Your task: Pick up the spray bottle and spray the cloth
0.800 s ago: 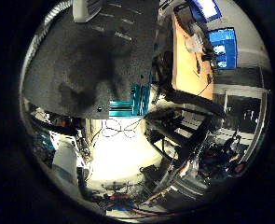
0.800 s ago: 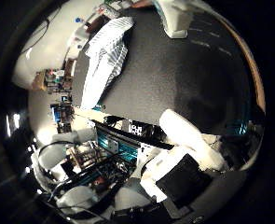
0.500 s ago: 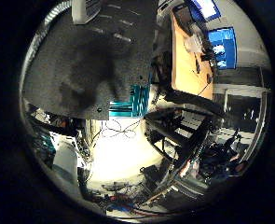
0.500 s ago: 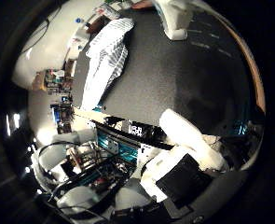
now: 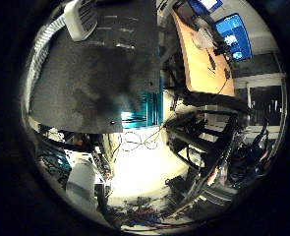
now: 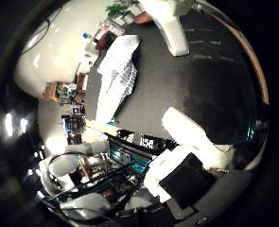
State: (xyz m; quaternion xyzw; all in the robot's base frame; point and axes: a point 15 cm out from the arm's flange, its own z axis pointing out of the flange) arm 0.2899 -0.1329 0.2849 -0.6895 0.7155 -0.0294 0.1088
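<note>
Little finger side view: the dark table [image 5: 85,83] fills the upper left of the frame, its edge running across the middle, with the floor and room clutter below. At the very top left a white slotted object stands on the table. A wooden desk with blue screens sits at the upper right, well apart from the work. No bottle can be made out here and the cloth shows only along the table's left edge, so this side of the palm looks mostly past the table edge.

Thumb side view: the cloth [image 6: 116,75], white with fine stripes, lies crumpled lengthwise on the table in the upper middle of the frame, near the table's far edge. It is laid out flat and free, presumably so it can take the spray. White finger parts [image 6: 188,130] reach in from the lower right; they look fairly straight and spread, holding nothing.

The spray bottle cannot be made out in either view; a pale shape at the top may be part of it. The hand seems high above the table, so the pick-up is judged not yet begun.
</note>
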